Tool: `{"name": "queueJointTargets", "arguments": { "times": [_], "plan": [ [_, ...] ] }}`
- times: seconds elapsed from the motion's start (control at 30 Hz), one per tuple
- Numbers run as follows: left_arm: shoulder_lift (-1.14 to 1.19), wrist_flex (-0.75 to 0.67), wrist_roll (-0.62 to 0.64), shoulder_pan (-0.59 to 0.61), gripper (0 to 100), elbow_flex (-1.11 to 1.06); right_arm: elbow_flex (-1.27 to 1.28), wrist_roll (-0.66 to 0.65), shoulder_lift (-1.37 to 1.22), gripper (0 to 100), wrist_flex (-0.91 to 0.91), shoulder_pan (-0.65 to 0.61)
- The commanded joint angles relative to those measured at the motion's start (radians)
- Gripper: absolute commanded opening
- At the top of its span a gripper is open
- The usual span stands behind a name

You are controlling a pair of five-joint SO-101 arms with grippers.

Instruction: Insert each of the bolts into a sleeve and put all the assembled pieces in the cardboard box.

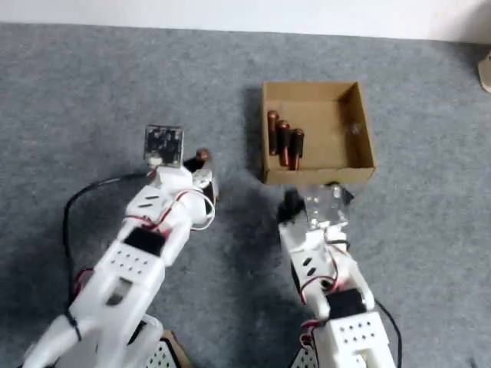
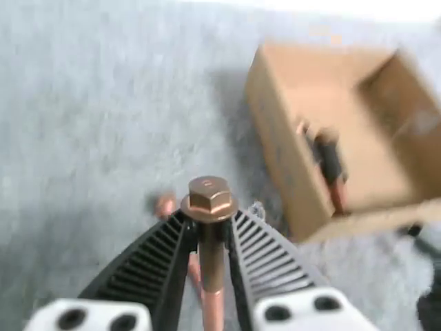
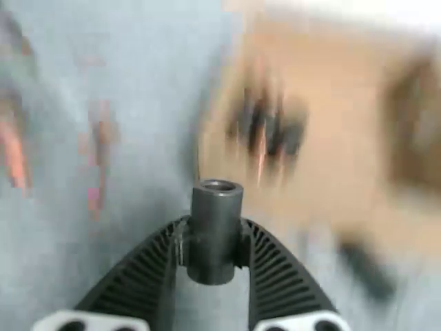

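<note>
Bolt (image 2: 209,196) sits clamped in the left gripper (image 2: 210,219) and a dark sleeve (image 3: 216,207) in the right gripper (image 3: 213,231), both over the carpet and not yet joined. Beyond them, three assembled pieces (image 1: 284,142) lie in the cardboard box (image 1: 330,126), so at least this pair is left to do.

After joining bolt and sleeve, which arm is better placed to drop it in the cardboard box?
Probably right: holding the sleeve, it is beside the cardboard box; the left, with the bolt, is farther.

White plastic left arm (image 1: 138,257) and right arm (image 1: 334,284), boxy segments dotted with small holes, red wires (image 1: 309,285), a looping black cable (image 1: 67,222). The left hand (image 2: 209,224) and right hand (image 3: 213,231) have ribbed black fingers (image 2: 155,258) on white bases (image 2: 89,317).
</note>
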State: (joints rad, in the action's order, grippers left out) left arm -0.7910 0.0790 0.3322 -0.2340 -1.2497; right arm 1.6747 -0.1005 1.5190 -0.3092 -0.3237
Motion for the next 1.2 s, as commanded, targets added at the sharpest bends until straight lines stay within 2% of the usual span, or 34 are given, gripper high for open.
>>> {"name": "queueJointTargets", "arguments": {
  "times": [0.0, 0.17, 0.43, 0.67, 0.87, 1.17],
  "plan": [
    [-0.133, -0.132, -0.003, -0.019, 0, -0.015, 0.168, 0.005, 0.18, 0.6, -0.054, -0.007],
    [-0.248, -0.138, 0.0, -0.079, 0, -0.01, 0.136, 0.002, 0.323, 0.6, -0.193, -0.018],
    [-0.352, -0.133, 0.002, -0.269, 0, -0.018, 0.136, -0.043, 0.28, 0.6, -0.202, -0.111],
    [-0.361, -0.138, 0.005, -0.278, 0, -0.021, 0.136, -0.043, 0.278, 0.6, -0.202, -0.113],
    [-0.361, -0.138, 0.149, -0.269, 0, -0.041, 0.136, -0.041, 0.277, 0.6, -0.202, -0.179],
    [-0.361, -0.138, 0.157, -0.269, 0, -0.041, 0.136, -0.041, 0.275, 0.6, -0.202, -0.182]
  ]
}}
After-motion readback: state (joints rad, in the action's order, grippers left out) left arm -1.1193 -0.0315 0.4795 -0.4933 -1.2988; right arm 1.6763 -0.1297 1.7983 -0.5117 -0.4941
